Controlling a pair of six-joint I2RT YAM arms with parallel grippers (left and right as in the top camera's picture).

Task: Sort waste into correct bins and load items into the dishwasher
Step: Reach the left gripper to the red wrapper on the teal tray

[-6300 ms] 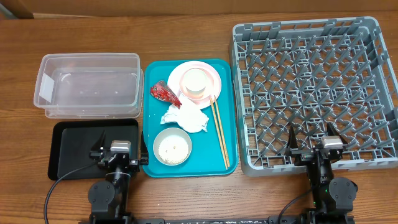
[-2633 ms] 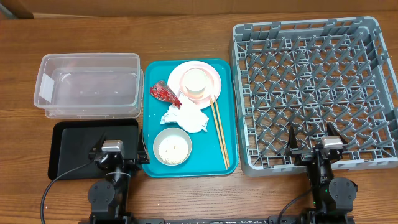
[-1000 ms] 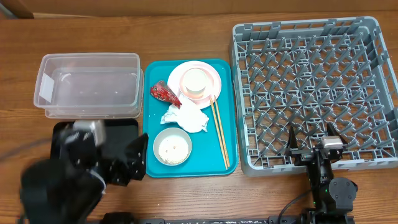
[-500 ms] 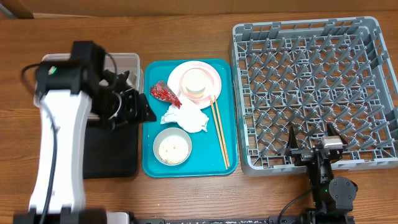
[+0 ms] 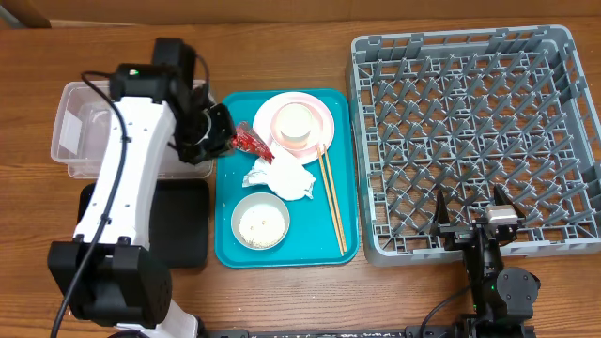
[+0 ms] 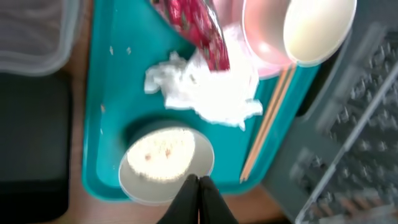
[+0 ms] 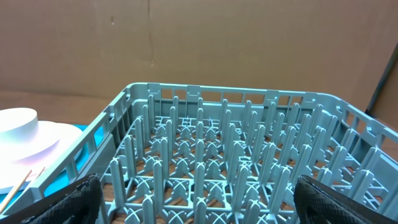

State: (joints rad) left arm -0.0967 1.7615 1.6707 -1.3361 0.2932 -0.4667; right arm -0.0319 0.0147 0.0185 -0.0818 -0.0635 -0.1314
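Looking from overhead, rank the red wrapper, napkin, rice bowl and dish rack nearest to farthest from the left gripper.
From the left gripper:
1. Red wrapper, just beside it on the tray.
2. Napkin, mid-tray.
3. Rice bowl, tray's near end.
4. Dish rack, far right.

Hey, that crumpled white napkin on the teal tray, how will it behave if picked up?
The napkin looks like thin, loosely crumpled paper, so probably very light and floppy, squashing under a pinch. It seems to touch the red wrapper, so lifting may drag that along.
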